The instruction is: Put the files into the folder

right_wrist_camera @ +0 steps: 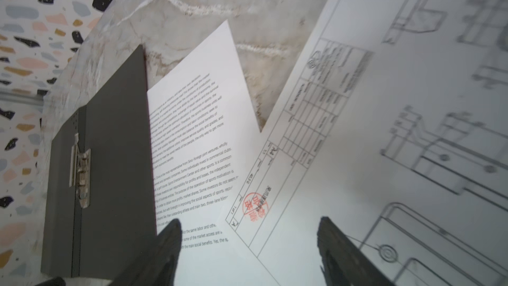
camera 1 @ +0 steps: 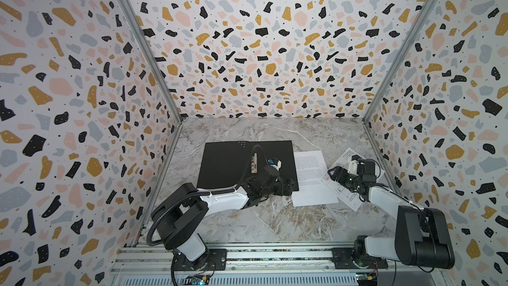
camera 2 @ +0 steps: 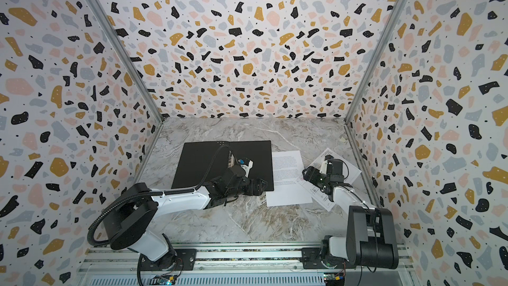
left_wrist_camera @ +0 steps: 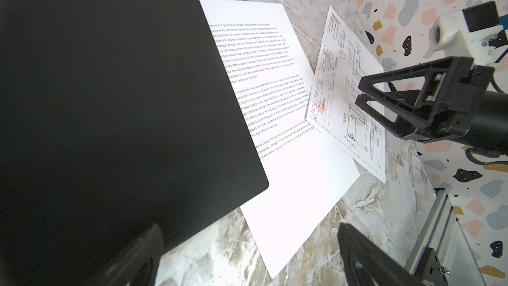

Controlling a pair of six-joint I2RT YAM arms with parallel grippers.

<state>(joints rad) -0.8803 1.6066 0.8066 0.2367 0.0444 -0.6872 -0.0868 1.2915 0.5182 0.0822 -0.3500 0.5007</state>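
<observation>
On the marble counter (camera 1: 275, 221) the folder (camera 1: 225, 163) lies open with its black inside up. Its metal spine clip (camera 1: 254, 164) runs along the middle fold. Just beside it on the right lies the printed text sheet (camera 1: 310, 171). The sheet's left edge is tucked under the folder's right-hand cover, so the lines of print are cut off there in both wrist views. The drawing sheet (camera 1: 341, 192) lies tilted further right. Its corner with the red stamp (right_wrist_camera: 255, 206) overlaps the text sheet's right edge from above. Neither sheet lies on the folder's inside yet.

The left claw (camera 1: 287, 187) hangs at the folder's near right corner with its jaws spread wide. In the left wrist view one finger (left_wrist_camera: 143, 254) shows over the black cover and the other over the counter beyond the text sheet. The right claw (camera 1: 333, 172) is low over the drawing sheet, near the overlap. Its jaws are also apart, and the stamped corner shows between them in the right wrist view. Whether a fingertip touches the paper I cannot tell.
</observation>
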